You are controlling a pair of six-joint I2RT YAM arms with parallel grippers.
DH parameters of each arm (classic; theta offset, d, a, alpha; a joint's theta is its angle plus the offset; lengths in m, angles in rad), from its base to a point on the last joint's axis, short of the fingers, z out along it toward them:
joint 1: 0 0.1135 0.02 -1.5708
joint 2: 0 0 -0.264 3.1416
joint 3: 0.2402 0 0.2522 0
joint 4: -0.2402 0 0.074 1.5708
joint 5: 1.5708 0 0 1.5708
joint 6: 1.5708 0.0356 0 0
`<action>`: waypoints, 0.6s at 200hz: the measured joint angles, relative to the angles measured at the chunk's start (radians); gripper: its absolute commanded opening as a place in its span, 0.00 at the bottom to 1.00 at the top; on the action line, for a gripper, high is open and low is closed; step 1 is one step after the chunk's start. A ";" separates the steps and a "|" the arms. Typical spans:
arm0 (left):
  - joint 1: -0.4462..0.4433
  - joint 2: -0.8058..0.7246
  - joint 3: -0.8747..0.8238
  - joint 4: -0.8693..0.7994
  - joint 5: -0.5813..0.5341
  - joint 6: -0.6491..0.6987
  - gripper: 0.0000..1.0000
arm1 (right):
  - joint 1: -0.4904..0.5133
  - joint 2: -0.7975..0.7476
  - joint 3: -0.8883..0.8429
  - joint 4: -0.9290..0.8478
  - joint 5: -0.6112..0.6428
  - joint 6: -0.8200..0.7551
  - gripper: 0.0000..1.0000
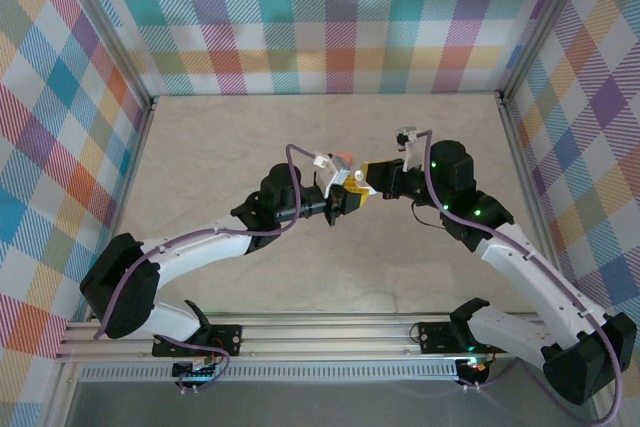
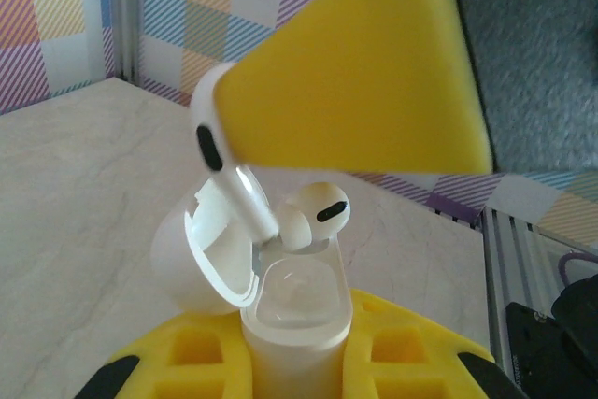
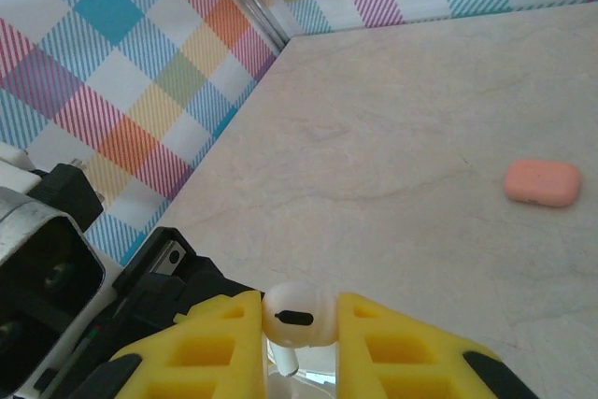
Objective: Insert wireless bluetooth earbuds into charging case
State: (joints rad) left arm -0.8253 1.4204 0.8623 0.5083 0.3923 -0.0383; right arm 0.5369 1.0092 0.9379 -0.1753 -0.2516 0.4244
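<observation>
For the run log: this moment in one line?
left hand: holds open case | right hand: holds bud at case | other bud: in case

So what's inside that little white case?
One white earbud sits in the open case, head poking out. A second earbud, pinched by the right gripper, has its stem at the opening. The seated bud's stem is hidden inside.

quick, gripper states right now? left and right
Left gripper: closed on the white plastic charging case, lid open.
Right gripper: closed on a small white plastic earbud.
</observation>
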 measured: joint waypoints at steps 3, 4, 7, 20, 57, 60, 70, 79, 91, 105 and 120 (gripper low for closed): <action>0.000 0.001 0.001 0.000 0.000 -0.002 0.00 | 0.000 0.000 -0.002 0.005 -0.002 -0.002 0.22; -0.001 0.002 0.002 0.000 0.000 -0.002 0.00 | 0.000 0.000 -0.002 0.006 -0.002 -0.002 0.22; -0.001 0.003 0.003 0.000 0.000 -0.003 0.00 | 0.000 0.000 -0.003 0.009 -0.004 -0.004 0.22; -0.002 0.010 0.008 0.001 0.000 -0.008 0.00 | 0.000 0.000 -0.008 0.024 -0.011 -0.013 0.22; -0.004 0.024 0.016 0.000 0.000 -0.024 0.00 | 0.000 0.000 -0.014 0.056 -0.029 -0.031 0.22; -0.004 0.024 0.017 0.000 0.000 -0.024 0.00 | 0.000 0.000 -0.014 0.059 -0.031 -0.032 0.22; -0.004 0.025 0.019 0.001 0.000 -0.026 0.00 | 0.000 0.000 -0.019 0.067 -0.035 -0.039 0.22; -0.004 0.025 0.019 0.006 0.000 -0.028 0.00 | 0.000 0.000 -0.024 0.071 -0.038 -0.045 0.22; -0.004 0.025 0.019 0.014 0.000 -0.030 0.00 | 0.000 0.000 -0.029 0.070 -0.039 -0.049 0.22; -0.004 0.025 0.019 0.021 0.000 -0.036 0.00 | 0.000 0.000 -0.029 0.071 -0.038 -0.055 0.22; -0.004 0.025 0.019 0.023 0.000 -0.041 0.00 | 0.000 -0.001 -0.029 0.072 -0.038 -0.065 0.22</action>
State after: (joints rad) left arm -0.8291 1.4456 0.8818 0.5312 0.3920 -0.0795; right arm 0.5373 1.0084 0.9089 -0.1036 -0.2893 0.3592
